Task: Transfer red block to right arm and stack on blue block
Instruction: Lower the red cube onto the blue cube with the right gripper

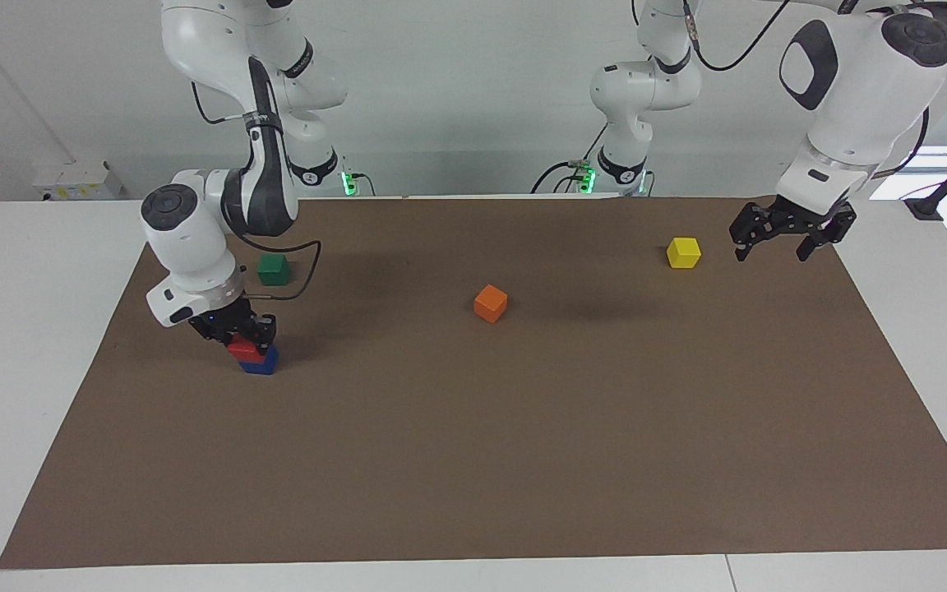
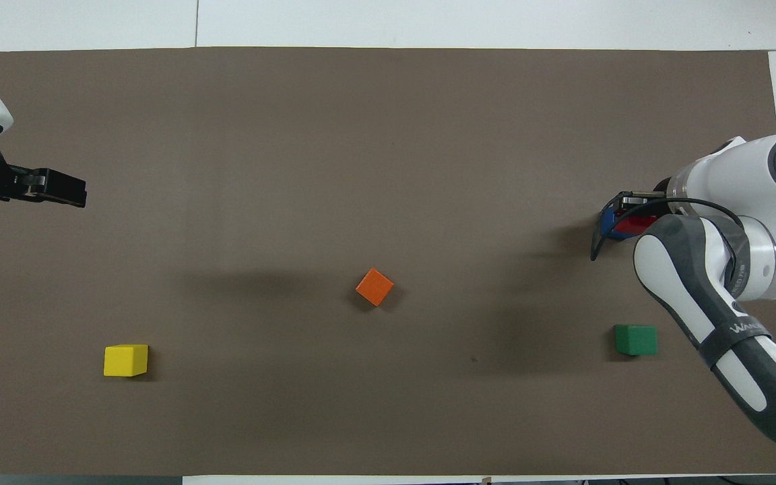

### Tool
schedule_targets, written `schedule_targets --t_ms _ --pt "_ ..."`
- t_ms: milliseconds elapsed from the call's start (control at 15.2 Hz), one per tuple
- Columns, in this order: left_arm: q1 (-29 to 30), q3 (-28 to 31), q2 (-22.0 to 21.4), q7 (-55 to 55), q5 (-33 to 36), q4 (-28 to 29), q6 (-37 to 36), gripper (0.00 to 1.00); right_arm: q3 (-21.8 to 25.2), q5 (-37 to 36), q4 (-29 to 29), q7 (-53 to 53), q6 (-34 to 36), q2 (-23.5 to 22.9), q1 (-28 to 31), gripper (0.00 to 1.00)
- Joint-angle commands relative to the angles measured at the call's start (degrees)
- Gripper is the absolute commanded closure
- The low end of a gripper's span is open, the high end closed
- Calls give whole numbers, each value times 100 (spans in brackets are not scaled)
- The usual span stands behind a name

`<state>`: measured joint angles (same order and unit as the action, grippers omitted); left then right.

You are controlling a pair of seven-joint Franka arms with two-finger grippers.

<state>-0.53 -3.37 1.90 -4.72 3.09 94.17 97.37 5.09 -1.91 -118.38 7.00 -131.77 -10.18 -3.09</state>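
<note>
I see glossy red block [image 1: 242, 349] atop blue block [image 1: 261, 363], right gripper [image 1: 245, 337] clamped on red block; left gripper [image 1: 778, 244] waits spread apart at yellow cube's end of table.

You see a matt brown paper-like sheet [image 1: 473, 427] over the smooth white worktop [image 1: 30, 329], glossy red block [image 1: 243, 349], glossy blue block [image 1: 262, 364], arms [image 1: 194, 238] in glossy white plastic.

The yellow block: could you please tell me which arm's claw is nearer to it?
Left. The left claw hangs nearer to the yellow block, at the left arm's end of the table. The right claw is at the other end, on the red block.
</note>
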Motion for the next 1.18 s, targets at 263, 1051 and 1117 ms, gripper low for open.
schedule_targets --t_ms 263,1051,1117 --pt "-26 82 -84 -73 -10 23 -17 0 -61 -126 -168 -58 -103 148 98 59" --pt "18 91 -146 -64 -10 102 -25 0 -87 -20 332 -58 510 139 36 0" --pt "18 91 -146 -73 -10 102 -25 0 -105 32 507 -58 747 157 36 0"
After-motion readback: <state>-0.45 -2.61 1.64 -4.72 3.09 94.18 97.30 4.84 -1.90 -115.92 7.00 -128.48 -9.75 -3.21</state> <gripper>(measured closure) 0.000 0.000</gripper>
